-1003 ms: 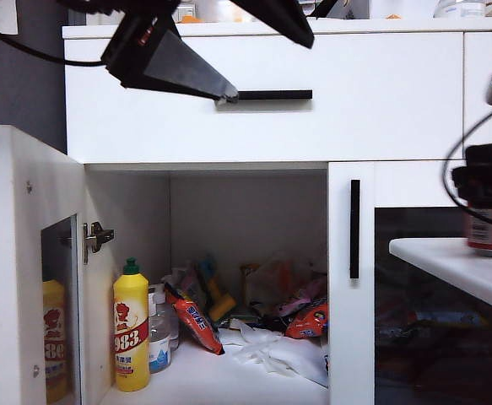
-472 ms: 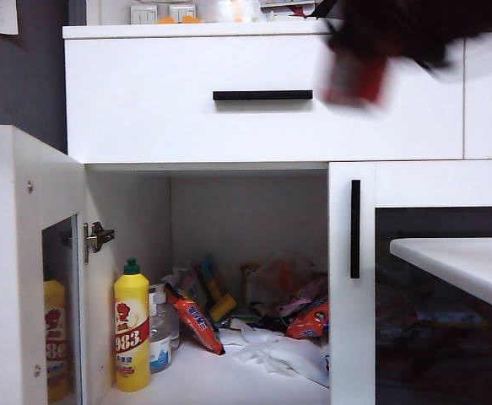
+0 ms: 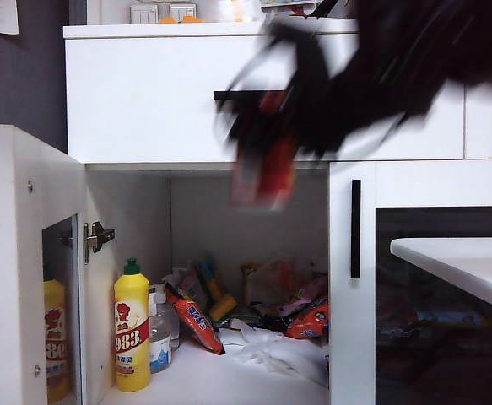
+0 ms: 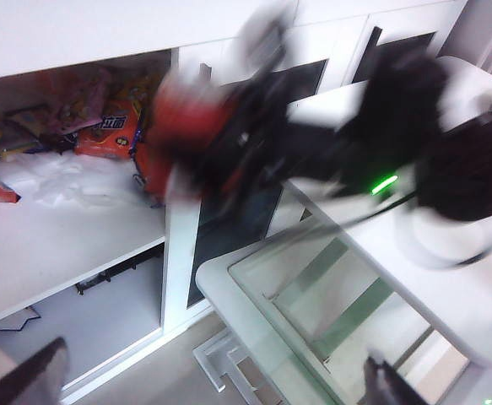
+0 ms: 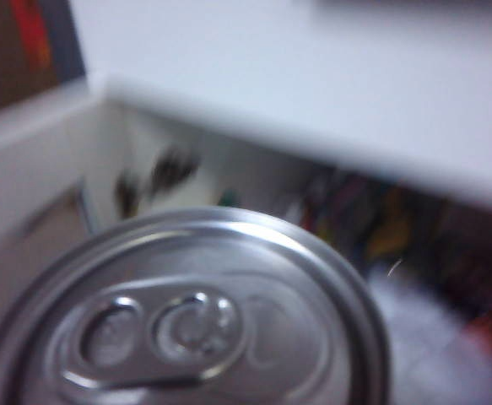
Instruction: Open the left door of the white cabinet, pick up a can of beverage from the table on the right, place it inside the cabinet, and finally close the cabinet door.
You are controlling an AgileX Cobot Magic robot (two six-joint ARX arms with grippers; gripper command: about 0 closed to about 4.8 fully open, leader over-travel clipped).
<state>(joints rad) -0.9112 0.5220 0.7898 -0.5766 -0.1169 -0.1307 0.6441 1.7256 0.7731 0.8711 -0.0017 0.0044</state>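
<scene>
White cabinet (image 3: 262, 118) with left door (image 3: 13, 270) swung open: the right end effector (image 3: 267, 152), blurred, grips the can of beverage (image 3: 262, 173) before the opening, while the left end effector (image 4: 212, 384) hangs spread wide.

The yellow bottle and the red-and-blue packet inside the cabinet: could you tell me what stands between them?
In the exterior view, a small clear bottle stands between the yellow bottle and the packet.
</scene>
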